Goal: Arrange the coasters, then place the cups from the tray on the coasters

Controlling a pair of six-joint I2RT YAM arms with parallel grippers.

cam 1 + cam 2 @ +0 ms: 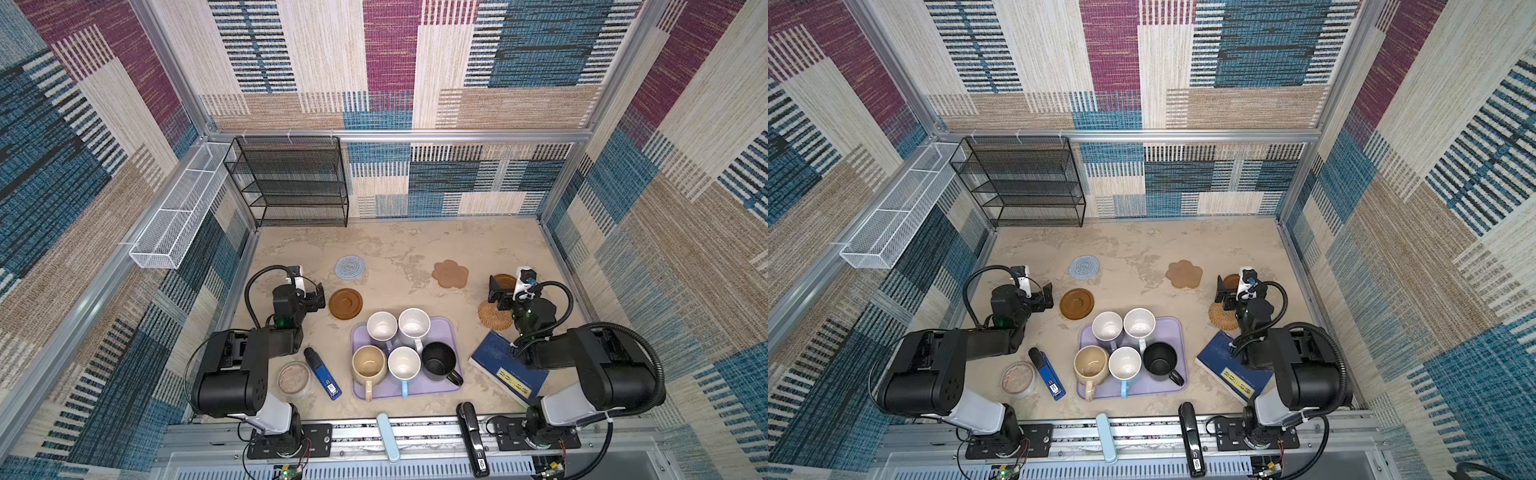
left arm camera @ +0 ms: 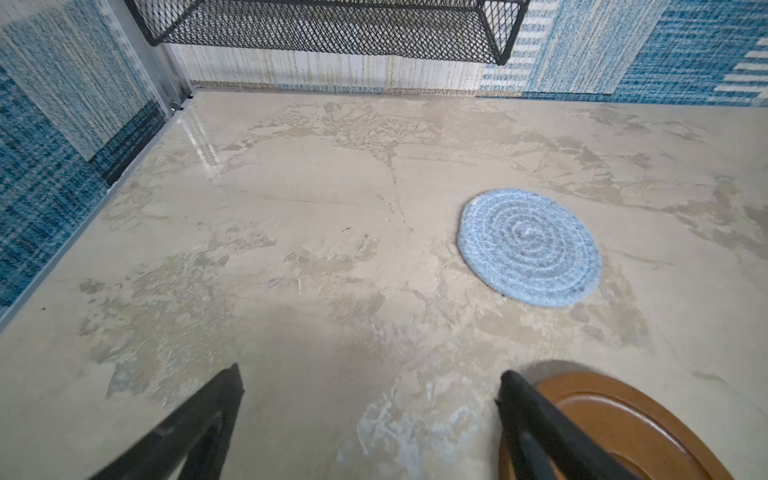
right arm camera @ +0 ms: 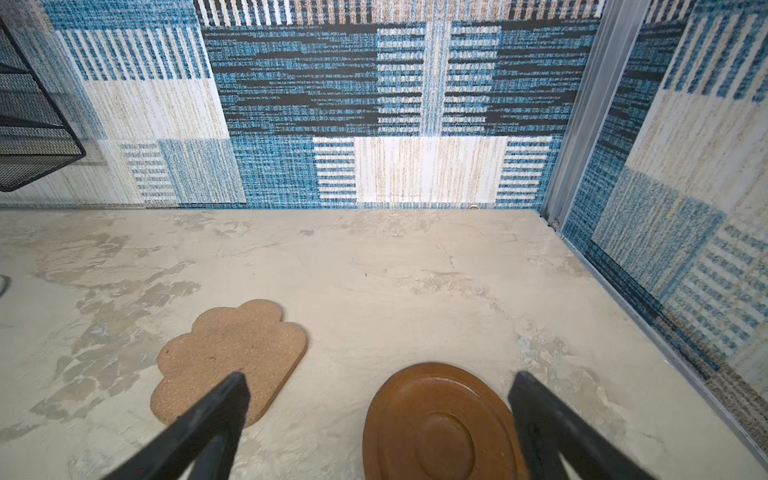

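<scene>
Top views: tray (image 1: 430,387) front-centre on table (image 1: 415,245), all 5 cups on it, packed touching – lavender mug (image 1: 381,326) + white mug (image 1: 414,324) at back, beige mug (image 1: 369,363), light blue mug (image 1: 404,365), black mug (image 1: 439,360) in front row. Coasters all flat on table, off the tray, none w/ a cup: pale blue woven coaster (image 1: 350,268) and flower coaster (image 1: 450,273) further back, left brown disc (image 1: 345,304) just beside tray's back-left corner, rattan coaster (image 1: 493,316) and right brown disc (image 1: 505,281) out on the right side

Clutter: dark blue book (image 1: 509,368) just right of tray, clear dish (image 1: 294,378) + blue/black tool (image 1: 322,374) to its left, black wire shelf (image 1: 291,183) at back wall

left gripper (image 1: 318,297): fingers wide apart, nothing btwn them, just beside left brown disc; left wrist view has one finger (image 2: 528,424) overlapping disc rim, contact can't tell. right gripper (image 1: 496,294): also spread wide, empty, above right brown disc; right wrist view puts that disc (image 3: 436,424) btwn the fingers, other finger (image 3: 216,415) crossing in front of flower coaster

Hidden/unclear: right brown disc mostly behind the gripper in both top views; rattan coaster part-covered by right arm, book's back corner under same arm; tool label too small to read; back mugs' outer colour barely shows from above; handles of beige and light blue mugs reach tray's front rim
</scene>
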